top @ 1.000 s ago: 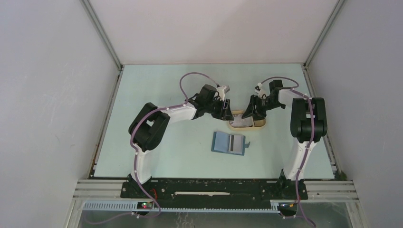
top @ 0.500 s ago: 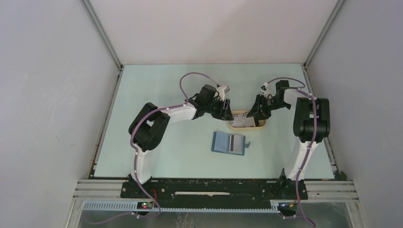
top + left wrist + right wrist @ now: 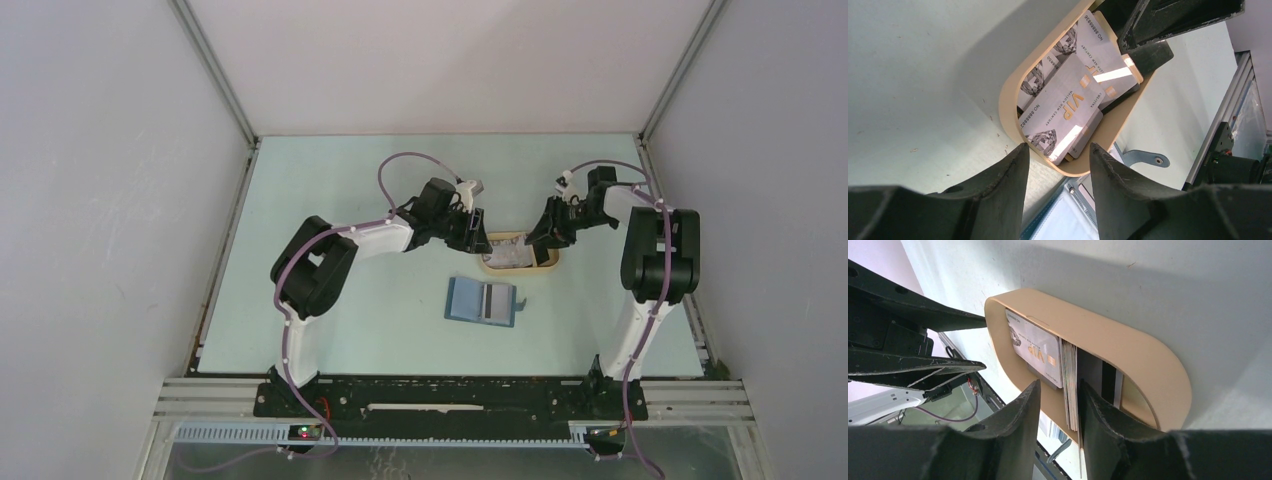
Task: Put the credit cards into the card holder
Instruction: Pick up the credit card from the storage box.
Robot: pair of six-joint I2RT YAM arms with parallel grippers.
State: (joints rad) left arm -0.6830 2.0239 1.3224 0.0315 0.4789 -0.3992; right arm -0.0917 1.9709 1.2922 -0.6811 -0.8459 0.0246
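Several whitish-grey credit cards (image 3: 1068, 105) lie overlapping in a beige oval tray (image 3: 1008, 107). The teal-blue card holder (image 3: 468, 300) lies open just in front of the tray (image 3: 520, 268), with a light striped card (image 3: 494, 300) on its right half. My left gripper (image 3: 478, 232) is open and empty at the tray's left end; its own view (image 3: 1058, 146) shows the holder (image 3: 1068, 222) below. My right gripper (image 3: 545, 236) is at the tray's right end. In its view (image 3: 1059, 385) the jaws stand apart, with the cards' edges (image 3: 1071, 385) between them, against the right finger.
The holder's snap flap (image 3: 1146, 159) sticks out toward the right. The two grippers face each other across the tray, close together. Grey walls with metal rails (image 3: 225, 250) border the pale green table on the left, back and right.
My right arm has swung a little to the right and its gripper has shifted toward the tray's right end. The left arm, tray and card holder have not moved.
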